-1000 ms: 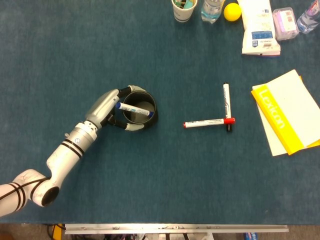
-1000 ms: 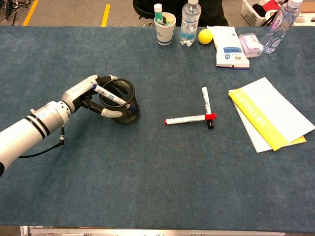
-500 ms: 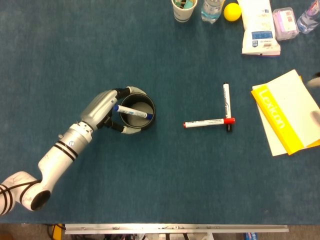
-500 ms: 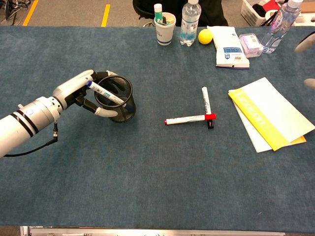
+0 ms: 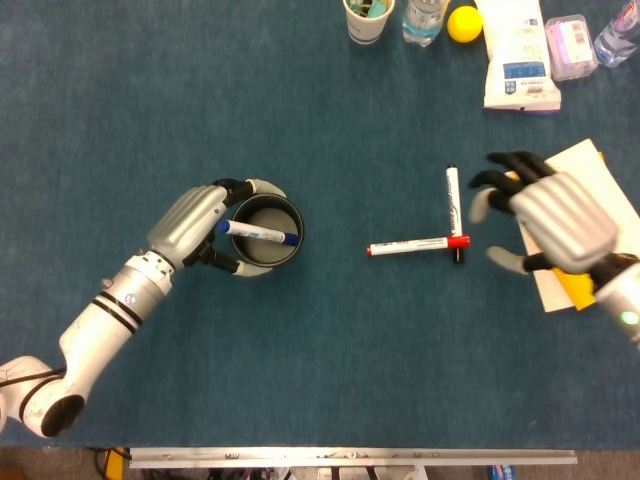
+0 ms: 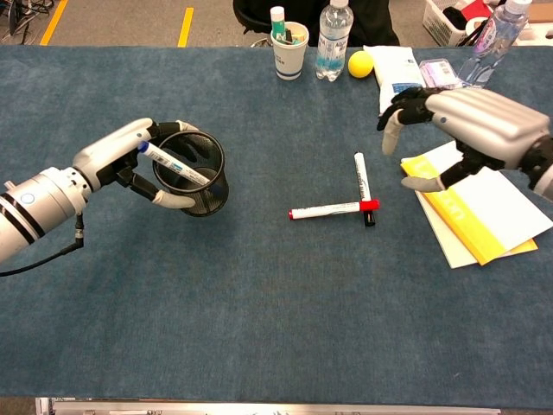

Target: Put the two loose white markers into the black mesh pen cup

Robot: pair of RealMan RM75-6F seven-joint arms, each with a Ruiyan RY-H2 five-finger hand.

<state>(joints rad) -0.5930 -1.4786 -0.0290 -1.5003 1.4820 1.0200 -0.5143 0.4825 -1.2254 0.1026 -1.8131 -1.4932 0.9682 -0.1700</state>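
Note:
The black mesh pen cup is held up off the table left of centre, and my left hand grips its left side. A blue-capped marker leans inside it. Two loose white markers lie on the cloth in an L, touching at the lower right. One is a black-capped marker pointing away. The other is a red-capped marker lying crosswise. My right hand hovers just right of them, fingers spread, holding nothing.
A yellow-and-white notebook lies partly under my right hand. Along the far edge stand a paper cup with pens, a water bottle, a yellow ball, a white packet and a pink box.
My left hand has moved the cup a little to the left. My right hand has come in from the right and now hangs beside the two markers.

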